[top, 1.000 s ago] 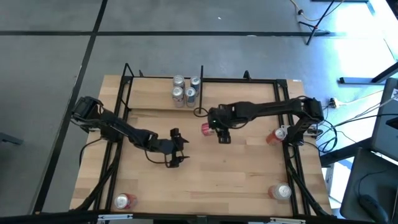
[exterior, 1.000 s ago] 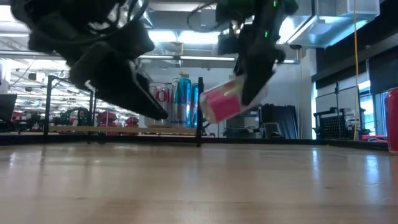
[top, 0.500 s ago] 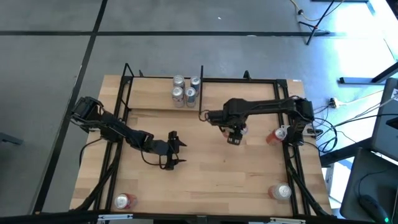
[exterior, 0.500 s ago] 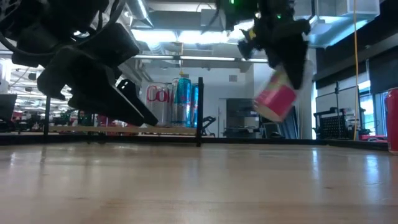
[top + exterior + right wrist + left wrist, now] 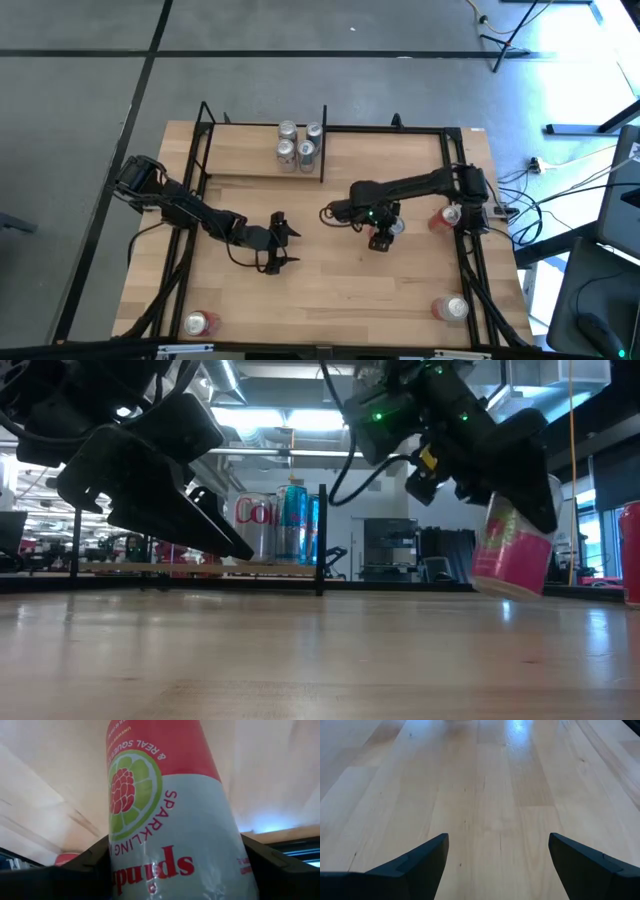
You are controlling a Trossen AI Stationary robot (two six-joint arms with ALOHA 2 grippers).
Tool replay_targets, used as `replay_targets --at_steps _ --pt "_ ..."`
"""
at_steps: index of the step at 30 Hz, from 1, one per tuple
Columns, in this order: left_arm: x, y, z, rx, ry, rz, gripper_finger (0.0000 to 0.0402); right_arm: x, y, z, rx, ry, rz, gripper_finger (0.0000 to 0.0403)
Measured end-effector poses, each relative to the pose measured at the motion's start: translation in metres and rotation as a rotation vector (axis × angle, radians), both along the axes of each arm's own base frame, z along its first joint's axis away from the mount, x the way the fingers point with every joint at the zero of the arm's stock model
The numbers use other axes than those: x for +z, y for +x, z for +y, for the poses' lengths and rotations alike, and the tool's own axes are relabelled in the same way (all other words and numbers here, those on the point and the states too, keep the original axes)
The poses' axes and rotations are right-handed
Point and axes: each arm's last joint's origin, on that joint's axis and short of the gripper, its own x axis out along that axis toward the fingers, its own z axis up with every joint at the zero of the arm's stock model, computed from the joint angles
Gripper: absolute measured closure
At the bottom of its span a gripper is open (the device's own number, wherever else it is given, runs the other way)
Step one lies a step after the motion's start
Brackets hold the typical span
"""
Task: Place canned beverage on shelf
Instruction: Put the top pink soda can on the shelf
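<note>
pink can [image 5: 512, 545] pinched in my right fingers [image 5: 381, 232] over the worktop [image 5: 340, 290]; left fingers [image 5: 280, 240] spread, empty. four cans on the shelf [image 5: 250, 165], three loose.

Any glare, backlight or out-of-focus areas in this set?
High view: bright window wash at top right. Low view: ceiling lights backlight the arms into dark shapes. Left wrist view: a glare patch on the tabletop. Right wrist view: the held can fills the picture, lettering readable.

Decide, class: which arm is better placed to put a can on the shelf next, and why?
The right. Its gripper already holds a pink can clear of the table, with the shelf nearby. The left gripper hangs open and empty over bare table.
</note>
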Motion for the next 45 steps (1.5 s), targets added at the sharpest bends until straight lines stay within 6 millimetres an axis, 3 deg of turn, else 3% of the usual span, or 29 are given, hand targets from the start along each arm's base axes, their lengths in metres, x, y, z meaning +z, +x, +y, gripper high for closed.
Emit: replay_targets --at_steps 7,16,25,32,36,40,45 --pt "0.0 0.0 0.0 0.001 -0.002 0.0 0.0074 -0.003 -0.001 0.016 -0.007 0.036 0.022 0.0126" --pt "0.0 0.0 -0.002 -0.004 -0.003 -0.001 0.0074 -0.012 0.002 0.019 0.009 0.026 0.048 0.0126" --pt "0.0 0.0 -0.002 -0.004 -0.003 -0.001 0.0074 -0.016 0.005 0.019 0.046 0.009 0.025 0.0043" --pt "0.0 0.0 -0.002 -0.004 -0.003 -0.001 0.0074 -0.017 0.008 0.019 0.048 0.012 -0.001 0.0027" --pt "0.0 0.0 -0.002 -0.004 -0.003 -0.001 0.0074 -0.004 0.009 0.019 0.049 0.012 0.003 0.0026" --pt "0.0 0.0 -0.002 -0.005 -0.002 -0.001 0.0074 0.021 0.011 0.023 0.073 0.005 -0.137 0.0025" --pt "0.002 0.0 -0.002 -0.004 -0.011 -0.019 0.0074 0.054 -0.008 0.032 0.098 -0.093 -0.26 0.0025"
